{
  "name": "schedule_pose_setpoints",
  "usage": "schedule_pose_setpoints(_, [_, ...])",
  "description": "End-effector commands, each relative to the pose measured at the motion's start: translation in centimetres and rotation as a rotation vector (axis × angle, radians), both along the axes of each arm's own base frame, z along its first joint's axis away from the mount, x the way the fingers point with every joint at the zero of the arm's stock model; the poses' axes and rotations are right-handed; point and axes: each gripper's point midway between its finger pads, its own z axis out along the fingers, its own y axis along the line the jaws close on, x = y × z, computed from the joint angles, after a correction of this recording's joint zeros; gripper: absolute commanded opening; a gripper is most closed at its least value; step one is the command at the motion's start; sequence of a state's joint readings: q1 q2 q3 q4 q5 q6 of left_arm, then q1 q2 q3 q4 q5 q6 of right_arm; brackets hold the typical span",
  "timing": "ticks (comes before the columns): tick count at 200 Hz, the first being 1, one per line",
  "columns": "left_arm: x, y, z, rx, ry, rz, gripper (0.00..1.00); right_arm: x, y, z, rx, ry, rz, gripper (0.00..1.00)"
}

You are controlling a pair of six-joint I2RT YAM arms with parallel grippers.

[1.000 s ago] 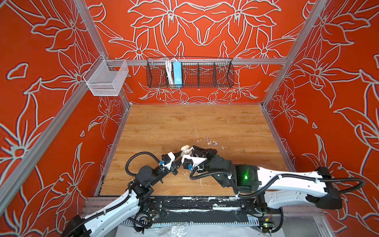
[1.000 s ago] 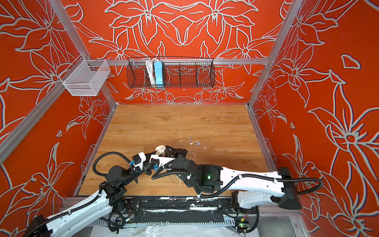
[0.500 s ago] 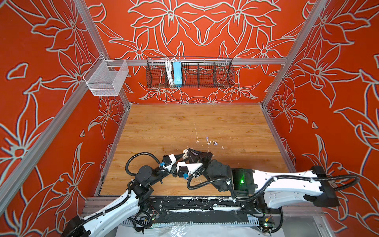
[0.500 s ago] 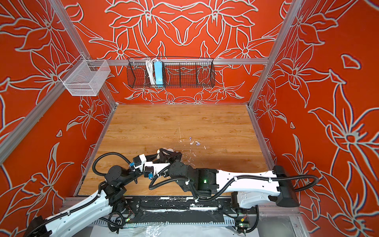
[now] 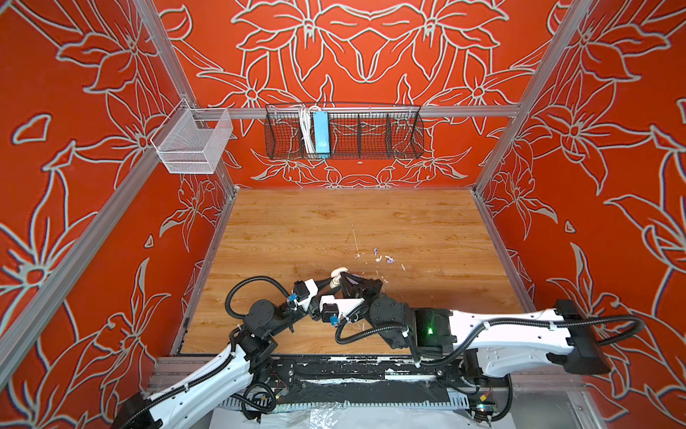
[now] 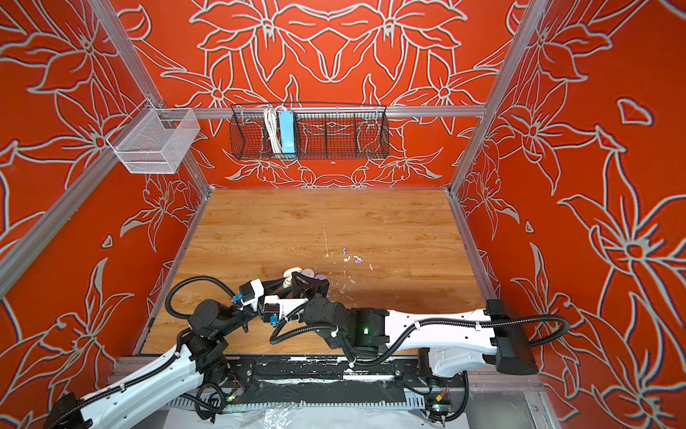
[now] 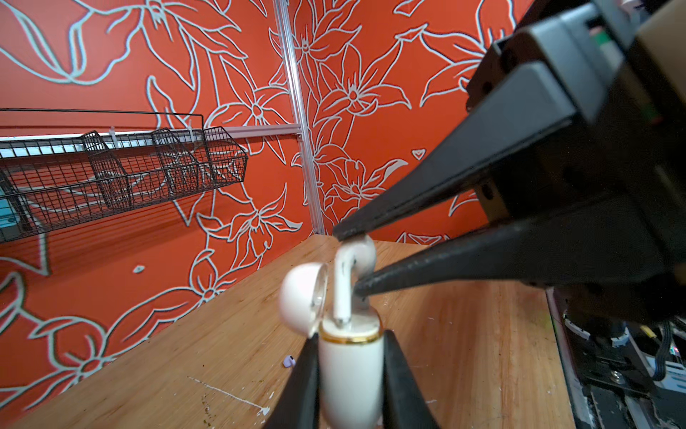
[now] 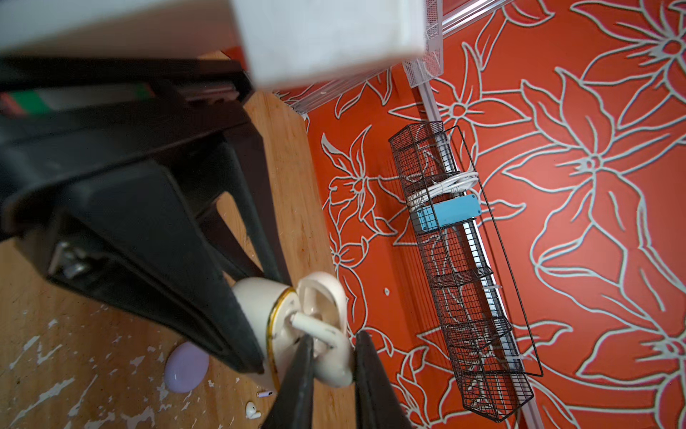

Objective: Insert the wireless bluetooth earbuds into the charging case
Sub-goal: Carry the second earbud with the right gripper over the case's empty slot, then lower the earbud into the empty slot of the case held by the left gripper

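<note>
My left gripper [image 7: 350, 336] is shut on a white charging case [image 7: 350, 371] with a gold rim, held up with its lid [image 7: 302, 293] open. My right gripper [image 7: 349, 262] is shut on the head of a white earbud [image 7: 349, 267], whose stem tip touches the case's top opening. The right wrist view shows the same earbud [image 8: 334, 356] between the right gripper [image 8: 334, 338] fingers, against the case [image 8: 256, 301]. In both top views the case [image 5: 337, 275] [image 6: 291, 275] is near the table's front middle. Several loose white and lavender earbuds [image 5: 382, 258] [image 6: 350, 257] lie behind it.
A lavender case [image 8: 185, 367] [image 6: 319, 275] lies shut on the wooden table [image 5: 297, 230] beside the grippers, among white paint flecks. A black wire basket [image 5: 343, 132] with a blue box hangs on the back wall, and a white mesh basket [image 5: 193, 143] at the left.
My right gripper has shifted slightly left and toward the table's near edge, while the left gripper and the case have hardly moved. The right arm has drawn in a little. Both grips are unchanged.
</note>
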State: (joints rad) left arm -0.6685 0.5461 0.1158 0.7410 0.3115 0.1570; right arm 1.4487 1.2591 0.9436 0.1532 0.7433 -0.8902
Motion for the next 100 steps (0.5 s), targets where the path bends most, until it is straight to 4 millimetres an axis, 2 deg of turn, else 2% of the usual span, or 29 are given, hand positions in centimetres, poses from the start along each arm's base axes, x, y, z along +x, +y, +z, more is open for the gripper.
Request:
schedule_pose_setpoints(1, [-0.2,0.2,1.9,-0.034,-0.038,0.001,0.00,-0.1,-0.3,0.9,0.044,-0.012,-0.003,0.11])
schedule_pose_setpoints(100, [-0.2,0.2,1.8,-0.032,-0.038,0.000,0.00,-0.2,0.7,0.1,0.050,0.008,0.011,0.11])
